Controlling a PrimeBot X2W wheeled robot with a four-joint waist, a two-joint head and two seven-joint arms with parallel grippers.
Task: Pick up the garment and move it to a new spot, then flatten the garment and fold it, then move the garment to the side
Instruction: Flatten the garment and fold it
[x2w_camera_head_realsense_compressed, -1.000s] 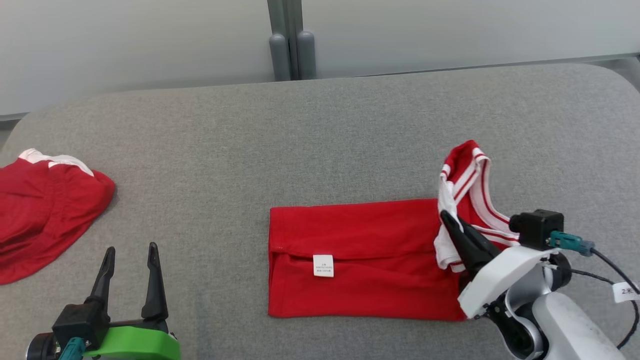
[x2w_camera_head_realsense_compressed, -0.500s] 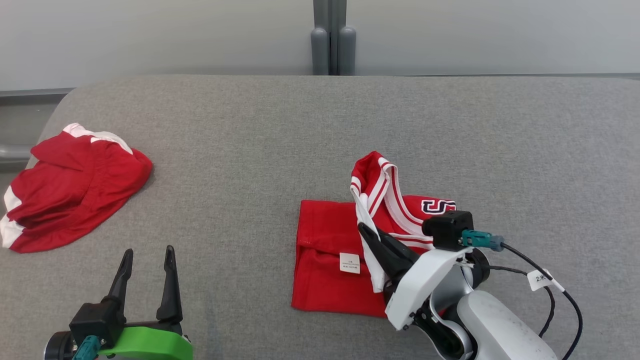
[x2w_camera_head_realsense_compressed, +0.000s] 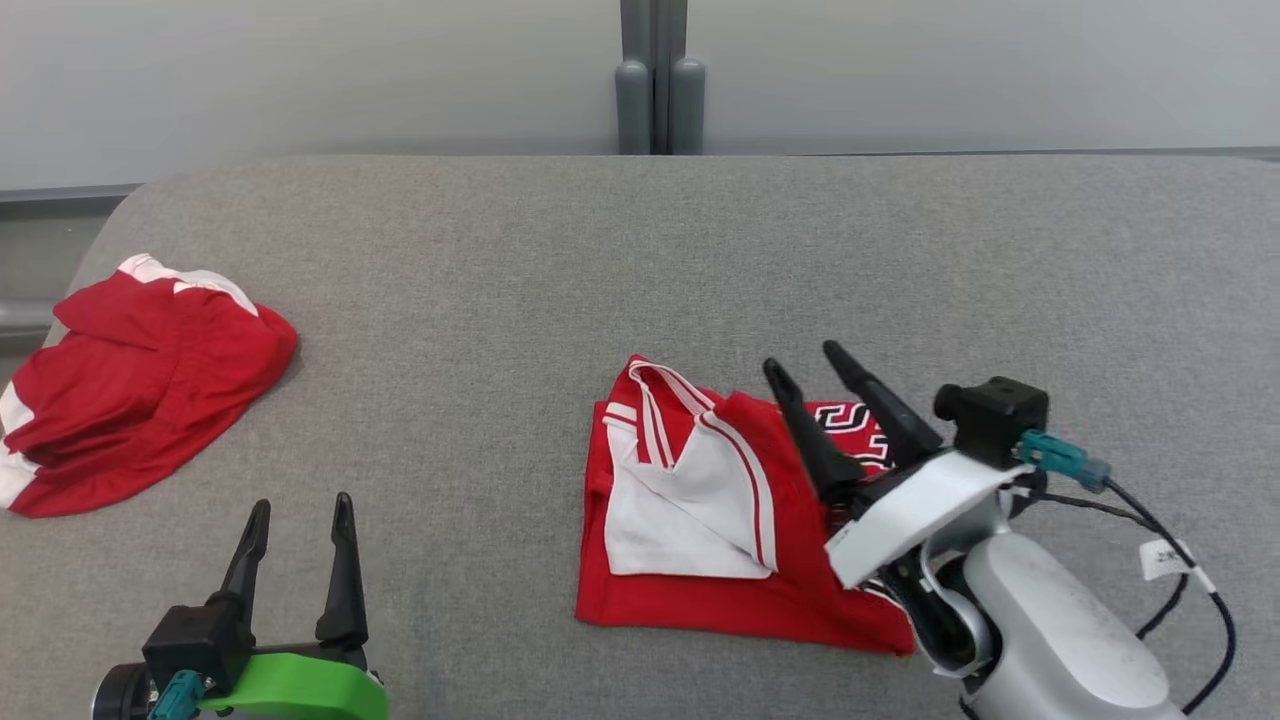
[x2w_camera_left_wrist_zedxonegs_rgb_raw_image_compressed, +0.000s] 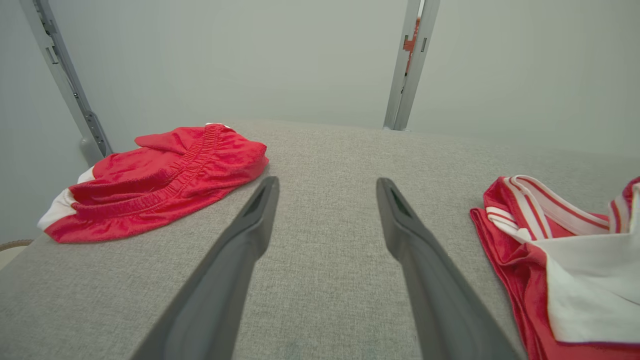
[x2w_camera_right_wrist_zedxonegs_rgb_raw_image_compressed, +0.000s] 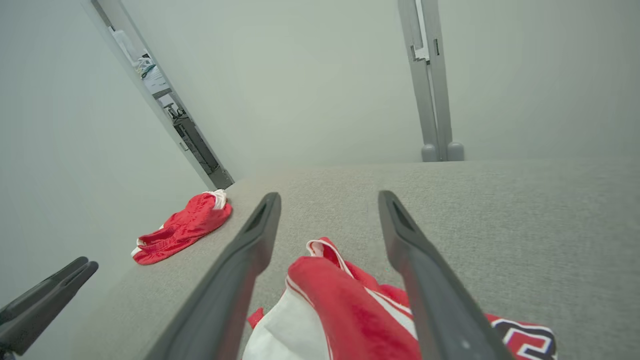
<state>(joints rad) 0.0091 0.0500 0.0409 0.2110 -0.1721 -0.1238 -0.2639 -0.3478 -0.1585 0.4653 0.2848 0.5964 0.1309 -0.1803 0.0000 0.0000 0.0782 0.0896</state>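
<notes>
Right end effector (x2w_camera_head_realsense_compressed: 800, 358): jaws standing wide apart and gripping nothing. Its two dark fingers are reaching out over the right half of the garment (x2w_camera_head_realsense_compressed: 700, 600), tips pointing away from the robot. Cannot tell whether the fingers are brushing the cloth.

Left end effector (x2w_camera_head_realsense_compressed: 303, 501): also gaping wide and empty. It is hovering above bare tabletop (x2w_camera_head_realsense_compressed: 480, 300), well to the left of the garment and clear of it.

Garment: a red jersey with white trim, lying folded into a rough rectangle on the grey tabletop. A white inner panel is facing up on its left half. Red-and-white striped edging is bunching at its far left corner.

The head view is giving most of the garment's outline, with black-and-white lettering (x2w_camera_head_realsense_compressed: 850, 415) peeking out between the right fingers. The right wrist view is showing a red fold humping up between those fingers, the lettering at the lower right, and the left end effector poking in from the lower left edge. The left wrist view is catching the garment's left edge, with open tabletop lying between its own fingers.

Well apart to the left of the garment, red shorts (x2w_camera_head_realsense_compressed: 140, 390) with white trim are lying crumpled near the tabletop's edge. The left wrist view is showing their gathered elastic waistband. Beyond the garment, a grey post (x2w_camera_head_realsense_compressed: 655, 90) is standing against the pale wall.
</notes>
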